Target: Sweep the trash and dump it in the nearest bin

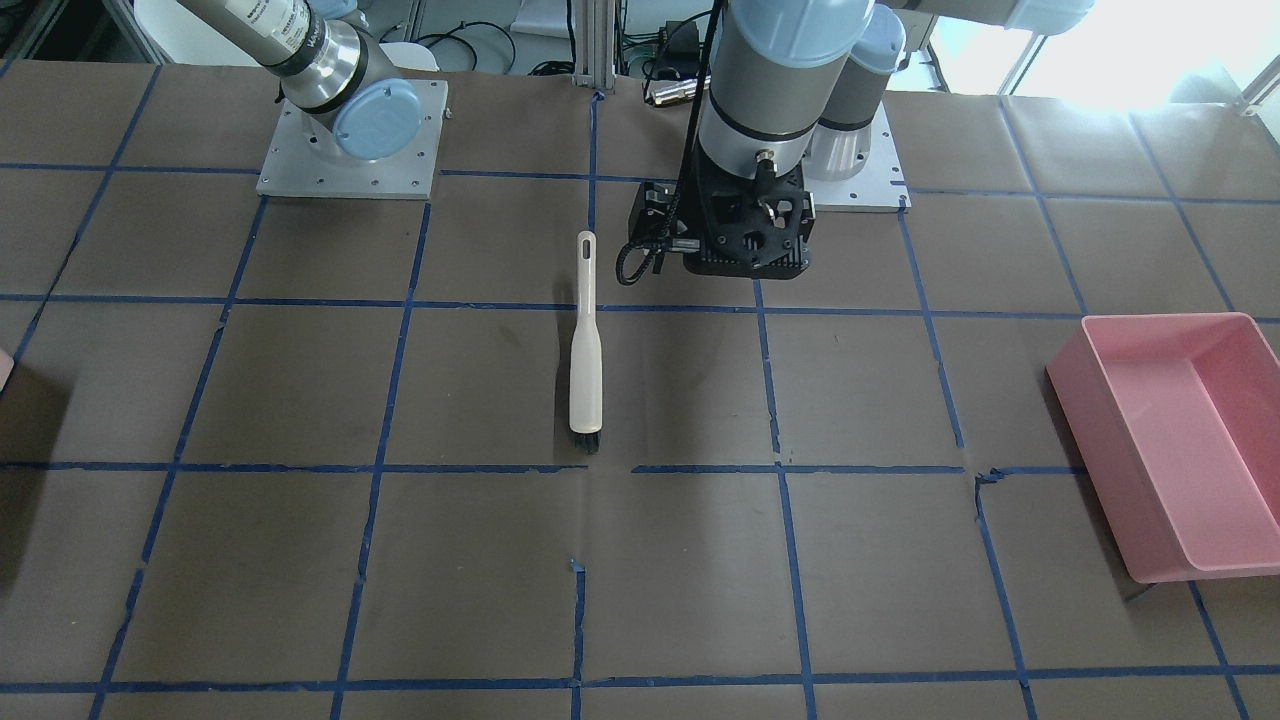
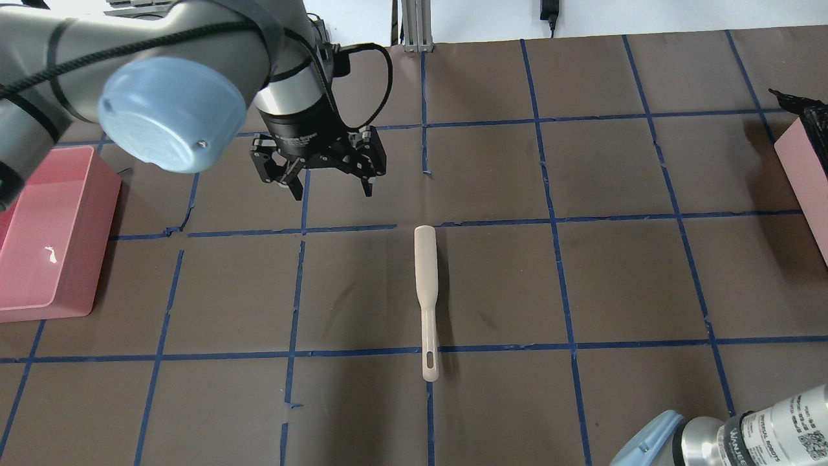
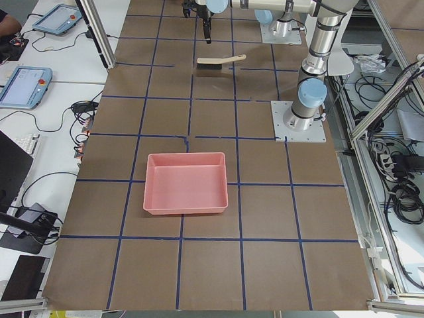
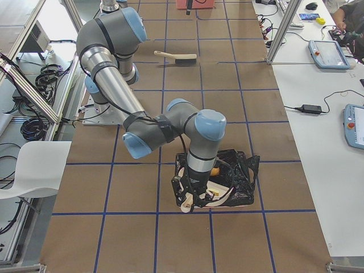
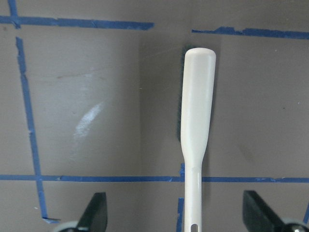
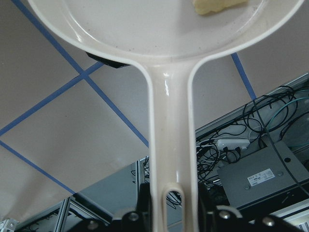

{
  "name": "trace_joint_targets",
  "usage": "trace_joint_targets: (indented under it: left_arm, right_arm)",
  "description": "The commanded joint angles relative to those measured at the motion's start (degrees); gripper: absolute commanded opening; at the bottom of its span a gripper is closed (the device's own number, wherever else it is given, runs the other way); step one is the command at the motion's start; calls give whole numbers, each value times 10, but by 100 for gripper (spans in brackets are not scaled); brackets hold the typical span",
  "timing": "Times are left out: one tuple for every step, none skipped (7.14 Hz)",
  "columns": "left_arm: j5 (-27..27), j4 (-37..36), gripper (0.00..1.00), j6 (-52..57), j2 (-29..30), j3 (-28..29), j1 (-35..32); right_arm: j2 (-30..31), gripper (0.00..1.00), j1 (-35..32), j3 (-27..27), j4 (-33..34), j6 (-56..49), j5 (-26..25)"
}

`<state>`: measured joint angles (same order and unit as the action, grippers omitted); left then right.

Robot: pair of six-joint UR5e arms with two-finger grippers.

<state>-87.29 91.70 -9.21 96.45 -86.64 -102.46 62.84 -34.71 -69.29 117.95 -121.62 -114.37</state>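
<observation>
Cropped dustpan (image 6: 145, 29) with likely trash piece (image 6: 219, 6)

Brown counter (image 1: 300, 560) gridded with blue tape (image 1: 300, 467); white side desk (image 3: 66, 53), white chair (image 4: 28, 165), tangled floor cables (image 3: 401, 185).

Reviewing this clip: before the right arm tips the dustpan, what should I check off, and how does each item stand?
1. Grip: the right gripper is shut on the handle of the dustpan: ok.
2. Load: a pale yellow piece lies in the pan: ok.
3. Position: in the exterior right view the pan sits at the black-lined opening of the bin: ok, though its exact overlap cannot be told.
4. Other arm: the left gripper is open and apart from the brush: ok.
5. The brush lies flat on the table, released: ok.
6. Whereabouts of any other trash: cannot tell.
</observation>
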Motion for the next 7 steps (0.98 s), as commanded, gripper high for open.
trace_joint_targets:
  left_arm:
    - [-15,-7,100,91,-9,19,9]
    - [-42,-8,100,99,-15,5,16]
    - [-68,-31,100,95,-9,5,22]
    - [-43,-55,100,90,-7,2,22]
    - [-36,-55,100,90,-20,0,24]
    - [-39,-48,100,90,-23,-5,27]
    - [-39,-51,100,90,-25,-9,27]
  right_arm:
    - [3,1,-18,0,30,-19,-21]
    - [4,1,-25,1,31,-21,-21]
    - [8,0,-33,1,46,-29,-26]
    - [11,0,-40,3,47,-29,-30]
    - [18,0,-43,9,46,-23,-21]
    - [23,0,-42,13,44,-8,10]
    - [32,0,-43,14,40,1,15]
